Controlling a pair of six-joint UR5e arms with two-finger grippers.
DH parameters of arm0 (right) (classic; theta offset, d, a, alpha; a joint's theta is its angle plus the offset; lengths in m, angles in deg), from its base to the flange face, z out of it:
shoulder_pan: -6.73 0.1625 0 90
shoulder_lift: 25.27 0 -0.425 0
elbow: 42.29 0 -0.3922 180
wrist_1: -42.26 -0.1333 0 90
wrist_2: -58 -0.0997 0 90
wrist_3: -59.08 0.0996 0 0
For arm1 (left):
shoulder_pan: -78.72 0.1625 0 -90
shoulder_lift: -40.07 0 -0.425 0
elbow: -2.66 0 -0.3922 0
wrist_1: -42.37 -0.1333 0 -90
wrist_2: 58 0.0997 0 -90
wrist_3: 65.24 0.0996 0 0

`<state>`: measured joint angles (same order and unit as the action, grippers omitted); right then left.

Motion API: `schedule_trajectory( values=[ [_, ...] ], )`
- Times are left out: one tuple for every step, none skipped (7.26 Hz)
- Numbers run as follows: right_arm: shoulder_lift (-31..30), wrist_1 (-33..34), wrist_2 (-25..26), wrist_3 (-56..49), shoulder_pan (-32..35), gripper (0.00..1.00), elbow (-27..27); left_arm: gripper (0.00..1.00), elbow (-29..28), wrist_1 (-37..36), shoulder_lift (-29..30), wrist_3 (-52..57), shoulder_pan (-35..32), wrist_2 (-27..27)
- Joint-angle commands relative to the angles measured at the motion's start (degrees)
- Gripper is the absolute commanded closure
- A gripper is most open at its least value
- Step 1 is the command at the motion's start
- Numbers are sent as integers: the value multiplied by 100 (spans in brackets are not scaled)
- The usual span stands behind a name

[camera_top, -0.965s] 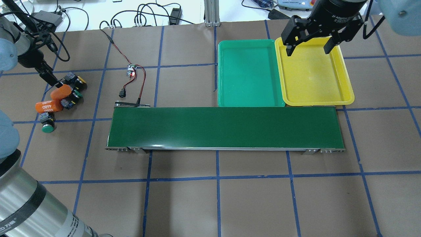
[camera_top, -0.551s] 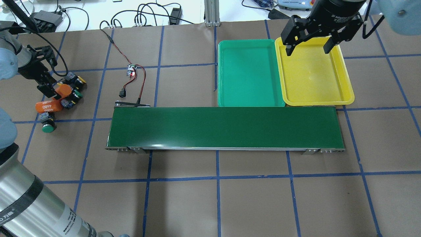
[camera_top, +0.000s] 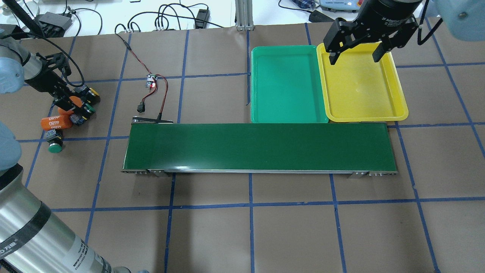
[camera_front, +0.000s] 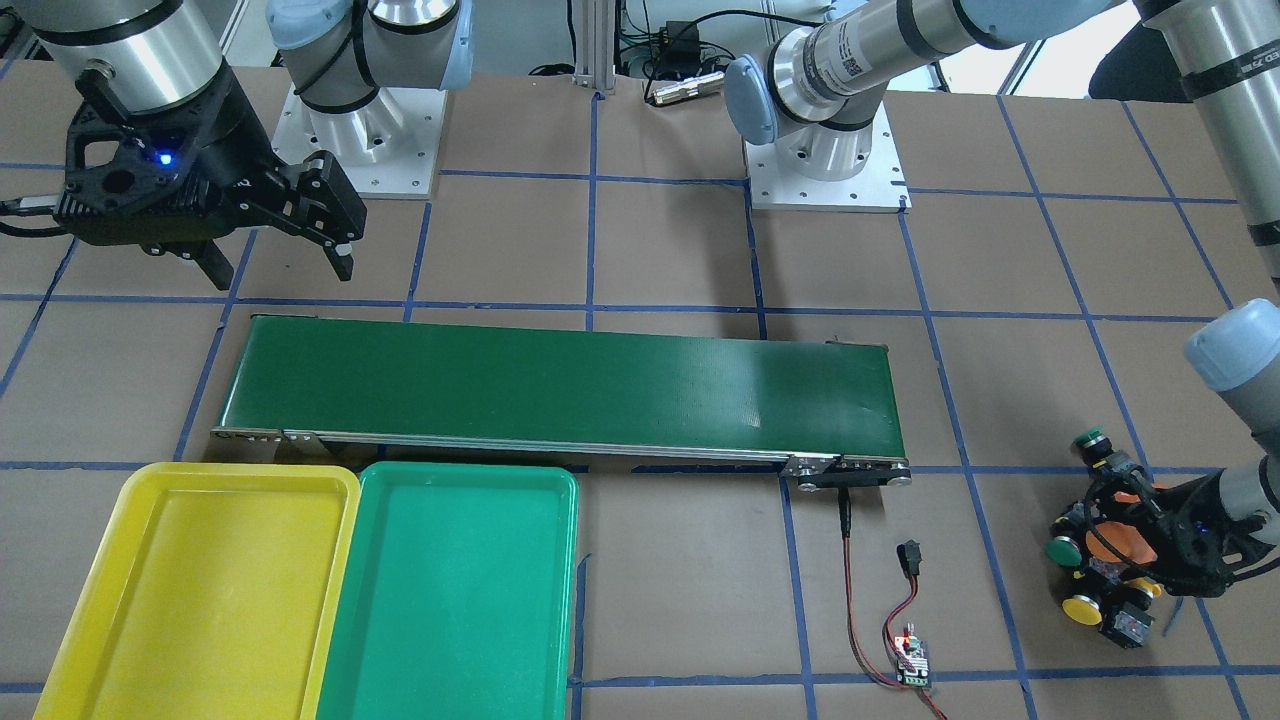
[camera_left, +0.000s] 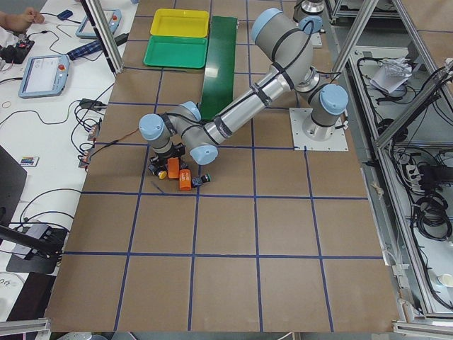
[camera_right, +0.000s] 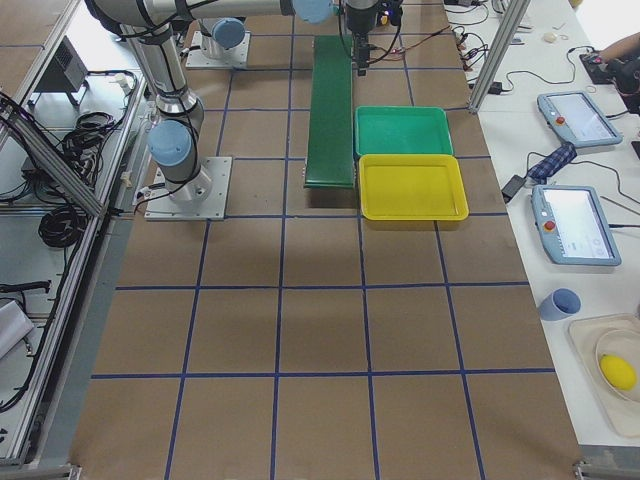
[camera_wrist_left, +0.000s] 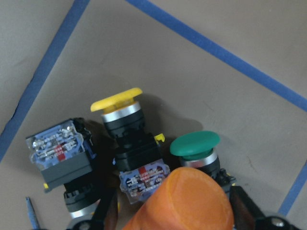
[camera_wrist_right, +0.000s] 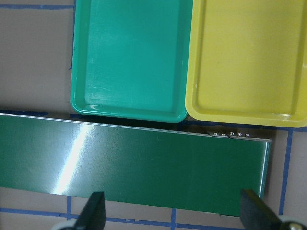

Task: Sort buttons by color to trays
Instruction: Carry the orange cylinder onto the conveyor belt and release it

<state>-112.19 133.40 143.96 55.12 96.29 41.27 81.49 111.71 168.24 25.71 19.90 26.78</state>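
The left tool point(camera_top: 70, 104) is seen at the far left end of the surface point(camera_top: 242, 227), and it is closing on an orange cylinder point(camera_wrist_left: 184, 203), which is still loose between its two dark fingers point(camera_wrist_left: 245, 213). The buttons are crowded together on the surface right by it. A yellow-capped button point(camera_wrist_left: 117, 99) is laid on its side, a green-capped button point(camera_wrist_left: 194, 144) is found just beside it and close under the cylinder, and a third button point(camera_wrist_left: 60, 155) is shown mostly by its clear block end. A fourth button with a green cap point(camera_top: 55, 146) is set a little apart, near a second orange cylinder point(camera_top: 56, 123) that is laid flat. All four buttons are kept well apart from the trays. The green tray point(camera_top: 288, 85) and the yellow tray point(camera_top: 363, 91) are placed side by side, touching, at the right end, just behind the long green belt point(camera_top: 257, 146). The right tool point(camera_top: 355, 58) is held up in the air at that same end, with its fingers spread wide apart
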Motion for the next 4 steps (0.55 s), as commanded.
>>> schedule_trajectory(
  values=[
    [0, 0, 0, 0, 0, 0, 3, 100, -78, 395, -143, -24, 2, 21],
    [9, 0, 0, 0, -9, 0, -6, 100, -130, 570, -231, -164, -16, 21],
    [9, 0, 0, 0, 0, 0, -6, 100, -114, 755, -467, -670, -120, 12],
    [9, 0, 0, 0, -9, 0, 3, 100, -9, 861, -817, -1232, -452, 12]
  ],
)
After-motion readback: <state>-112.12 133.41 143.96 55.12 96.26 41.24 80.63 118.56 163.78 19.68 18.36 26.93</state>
